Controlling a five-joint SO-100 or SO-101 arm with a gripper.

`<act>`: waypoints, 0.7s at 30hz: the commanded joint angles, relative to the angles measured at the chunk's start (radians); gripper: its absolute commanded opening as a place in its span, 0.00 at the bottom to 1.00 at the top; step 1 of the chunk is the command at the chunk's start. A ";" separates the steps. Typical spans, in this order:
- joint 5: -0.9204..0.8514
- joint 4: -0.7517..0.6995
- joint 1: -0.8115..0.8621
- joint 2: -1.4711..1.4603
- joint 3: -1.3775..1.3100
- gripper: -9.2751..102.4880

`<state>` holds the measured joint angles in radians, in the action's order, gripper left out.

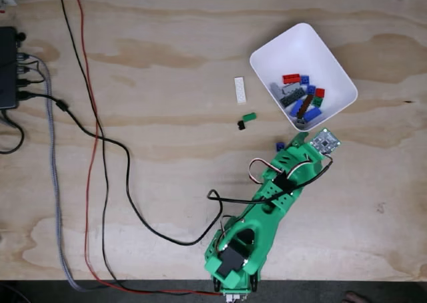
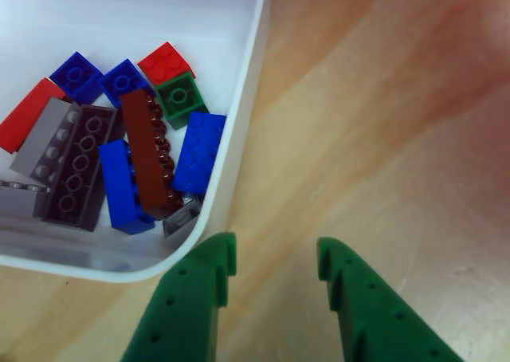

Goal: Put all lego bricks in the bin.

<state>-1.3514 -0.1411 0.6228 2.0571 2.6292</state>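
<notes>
The gripper [image 2: 272, 268] stood mostly shut and empty beside the near corner of the white bin [image 1: 331, 107], which already held a heap of bricks [image 2: 142, 151]. In the fixed view, a white plate [image 1: 240, 89], a green brick [image 1: 249, 117], a black brick [image 1: 241, 124] and a blue brick [image 1: 280, 146] lay on the table. Risk, as judged: the blue brick sat close to the arm, so a sweep toward the left bricks could knock it away, or nudge the bin.

Plywood table [image 1: 167, 63]; black, red, grey braided cables [image 1: 100, 156]; black box [image 1: 8, 66] at left edge.
</notes>
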 commanded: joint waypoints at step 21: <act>-0.095 -0.133 -0.064 0.551 0.414 0.24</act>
<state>-1.4297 -0.2700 0.5875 2.4559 3.0158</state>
